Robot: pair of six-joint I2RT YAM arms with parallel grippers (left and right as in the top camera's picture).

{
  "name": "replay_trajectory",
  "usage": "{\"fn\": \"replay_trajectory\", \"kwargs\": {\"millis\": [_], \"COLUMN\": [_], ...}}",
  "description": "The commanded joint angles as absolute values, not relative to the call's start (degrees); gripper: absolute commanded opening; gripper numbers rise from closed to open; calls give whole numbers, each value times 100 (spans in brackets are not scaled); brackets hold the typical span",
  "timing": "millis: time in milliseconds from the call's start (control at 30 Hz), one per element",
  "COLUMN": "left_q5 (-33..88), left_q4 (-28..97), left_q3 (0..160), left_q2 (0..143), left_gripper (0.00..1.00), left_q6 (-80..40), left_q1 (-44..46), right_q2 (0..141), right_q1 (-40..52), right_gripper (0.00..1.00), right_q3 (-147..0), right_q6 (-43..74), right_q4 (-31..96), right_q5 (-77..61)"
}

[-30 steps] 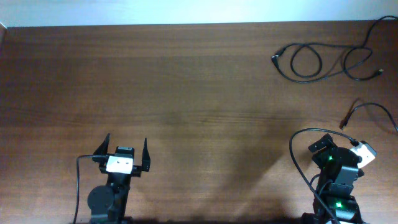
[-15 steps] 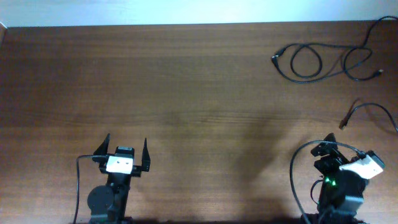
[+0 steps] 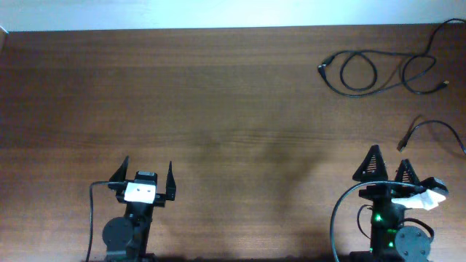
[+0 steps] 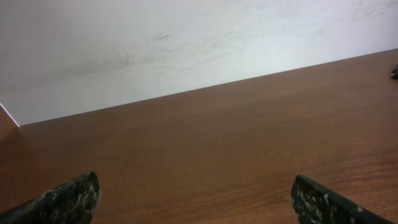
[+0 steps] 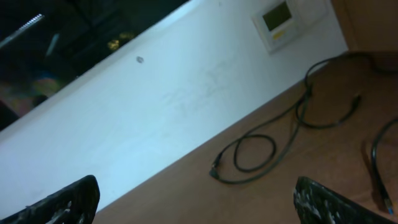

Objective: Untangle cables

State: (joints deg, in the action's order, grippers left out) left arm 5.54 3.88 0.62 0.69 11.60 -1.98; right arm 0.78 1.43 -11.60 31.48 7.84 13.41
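Note:
A thin black cable [image 3: 364,73] lies in loose loops at the table's far right, with plug ends at left and right; it also shows in the right wrist view [image 5: 261,155]. A second black cable [image 3: 429,131] with a yellowish tip lies nearer, at the right edge, and shows in the right wrist view [image 5: 379,162]. My left gripper [image 3: 148,173] is open and empty near the front left. My right gripper [image 3: 389,166] is open and empty near the front right, well short of both cables.
The brown wooden table [image 3: 218,109] ends at a white wall [image 5: 155,106] at the back. A small wall panel [image 5: 278,18] hangs on that wall. Thicker arm wires [image 3: 342,211] loop beside the right arm base.
The right arm has turned and straightened; its fingers now point toward the far side of the table. The left arm and the cables have not moved.

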Motion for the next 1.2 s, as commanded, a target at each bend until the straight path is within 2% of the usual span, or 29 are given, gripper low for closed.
{"fn": "replay_trajectory", "kwargs": {"millis": [0,67,167,300,333,667,1167], "left_q5": [510,510,510,510,510,510,510], "left_q4": [432,432,432,432,434,432,432], "left_q3": [47,47,47,47,47,49,47], "left_q2": [30,30,30,30,30,30,30], "left_gripper": [99,99,99,99,99,99,99], "left_q6": [1253,1251,1253,1251,1253,1253,1253], "left_q1": [-231,-231,-231,-231,-231,-231,-231], "right_q2": [19,19,19,19,19,19,19], "right_q1": [117,3,-235,-307,-307,-565,-565], "right_gripper": [99,99,99,99,99,99,99], "right_q3": [-596,-263,-32,-32,-32,-32,-32], "right_q6": [3177,3079,1975,-414,-685,-810,-357], "right_q4": [432,60,-56,134,285,467,467], "right_q5": [1614,1577,1044,-84,-233,-19,64]}}
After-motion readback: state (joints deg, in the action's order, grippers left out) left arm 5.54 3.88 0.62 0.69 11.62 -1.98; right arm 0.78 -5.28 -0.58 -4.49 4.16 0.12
